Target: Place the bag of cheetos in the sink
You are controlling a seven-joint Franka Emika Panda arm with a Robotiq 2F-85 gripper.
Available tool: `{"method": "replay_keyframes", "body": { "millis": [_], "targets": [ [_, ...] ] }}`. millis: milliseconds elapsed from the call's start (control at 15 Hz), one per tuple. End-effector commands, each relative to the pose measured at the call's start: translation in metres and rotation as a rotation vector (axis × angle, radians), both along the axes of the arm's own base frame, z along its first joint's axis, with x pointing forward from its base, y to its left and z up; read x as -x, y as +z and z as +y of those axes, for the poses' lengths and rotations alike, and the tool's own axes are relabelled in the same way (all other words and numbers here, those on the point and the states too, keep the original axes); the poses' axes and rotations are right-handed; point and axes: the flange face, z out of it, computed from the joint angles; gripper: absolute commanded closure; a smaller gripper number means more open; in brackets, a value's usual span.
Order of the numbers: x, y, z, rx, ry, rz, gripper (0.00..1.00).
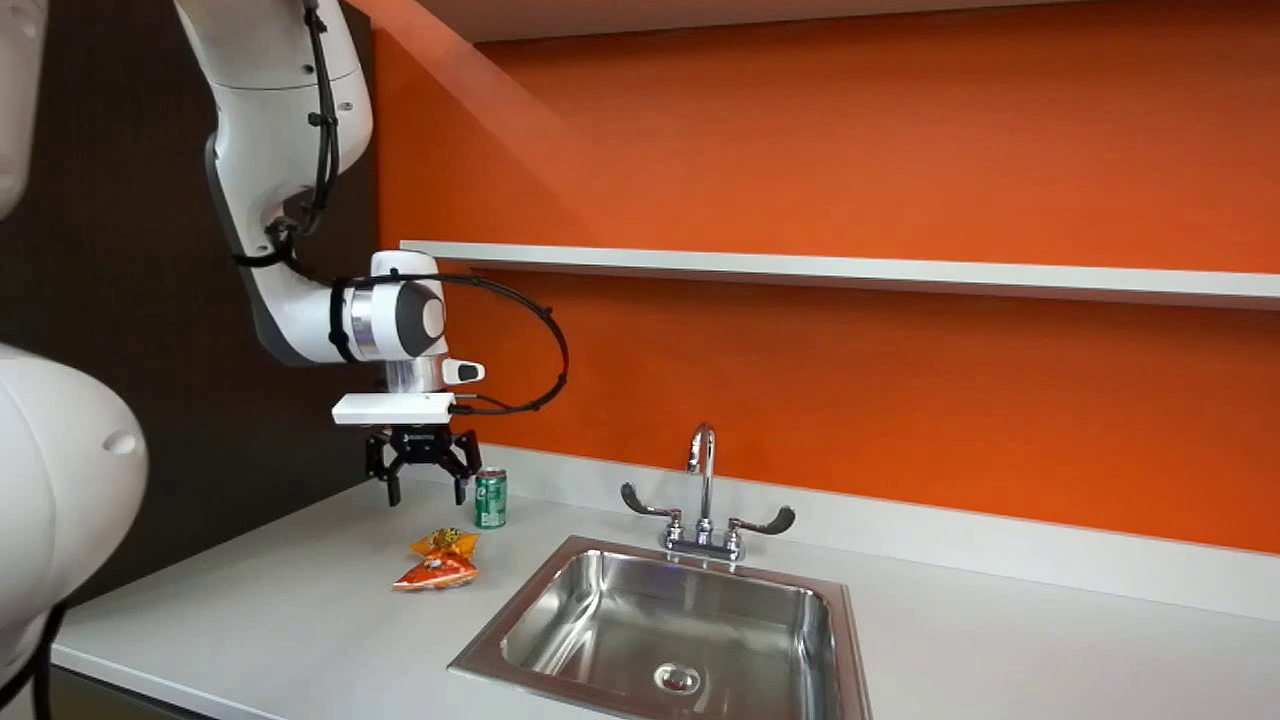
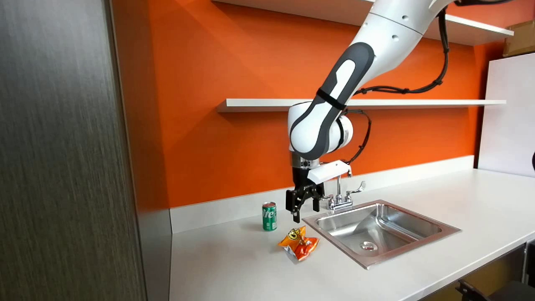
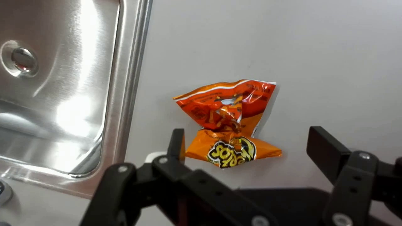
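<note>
The bag of cheetos [image 1: 437,572] is an orange-red, crinkled bag pinched in the middle, with yellow lettering. It lies on the counter beside the sink in both exterior views [image 2: 299,246]. In the wrist view the bag [image 3: 227,121] lies ahead of and partly between the fingers. My gripper [image 1: 427,496] is open and empty, held above the counter over the bag's area, apart from it. It also shows in an exterior view [image 2: 306,212] and the wrist view [image 3: 246,142]. The steel sink [image 1: 520,610] has no object in its basin; its rim shows in the other views too [image 2: 411,246] [image 3: 124,78].
A green can [image 1: 491,498] stands upright near the back wall, close to the bag and gripper; it shows again in an exterior view [image 2: 269,216]. The chrome faucet [image 1: 706,490] rises behind the sink with two handles. A white shelf [image 1: 840,268] runs along the orange wall.
</note>
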Motion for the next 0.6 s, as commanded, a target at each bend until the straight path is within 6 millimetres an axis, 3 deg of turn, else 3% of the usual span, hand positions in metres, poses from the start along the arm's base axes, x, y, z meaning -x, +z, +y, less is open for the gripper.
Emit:
{"method": "replay_keyframes", "body": {
  "millis": [0, 533],
  "targets": [
    [-0.013, -0.014, 0.005, 0.01, -0.01, -0.004, 0.0],
    [-0.024, -0.045, 0.007, 0.016, -0.006, 0.026, 0.0]
  ]
}}
